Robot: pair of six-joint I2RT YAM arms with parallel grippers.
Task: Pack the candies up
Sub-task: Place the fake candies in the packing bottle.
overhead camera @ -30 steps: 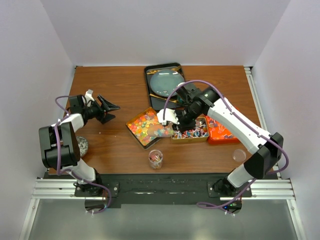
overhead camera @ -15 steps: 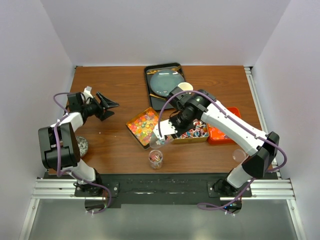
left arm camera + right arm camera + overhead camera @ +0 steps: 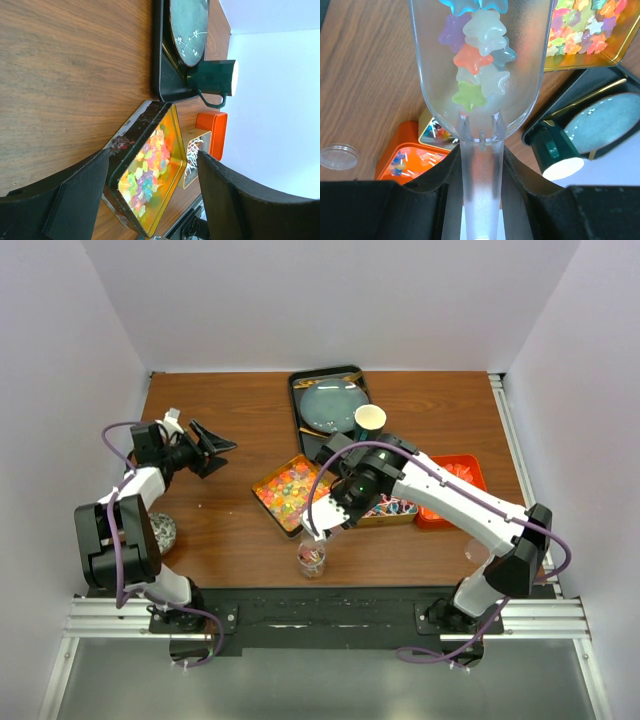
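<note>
Standing by the table (image 3: 220, 530), I saw the left gripper (image 3: 205, 445) hanging over the left side of the table with its jaws spread wide and nothing between them. It was well apart from the work; its own camera looked past its black fingers (image 3: 75, 190) toward the golden tin (image 3: 150, 170) of bright jelly pieces.

Right of it, near the middle, that tin (image 3: 288, 488) lay open. Just near of the tin, close to the table's near edge, stood a small clear jar (image 3: 311, 558) with some sweets already in it.

Above and slightly far of the jar hung a clear scoop (image 3: 318, 523), its handle clamped firmly in the right gripper (image 3: 340, 505). From the wrist, the handle ran straight out between the closed fingers (image 3: 517, 170), and the scoop (image 3: 480, 125) carried a small heap of star-shaped candies (image 3: 480, 60) in pale green, orange, white and purple.

The scoop's long axis ran from the gripper at the far right down toward the near left, its mouth pointing at the jar. The jar therefore lay just ahead of and below the mouth. I judged that pouring would need the mouth tipped down over the rim, and the right arm was plainly the nearer one.

Further right sat a second tin (image 3: 385, 508) of wrapped sweets and a clear lid (image 3: 478, 552).
</note>
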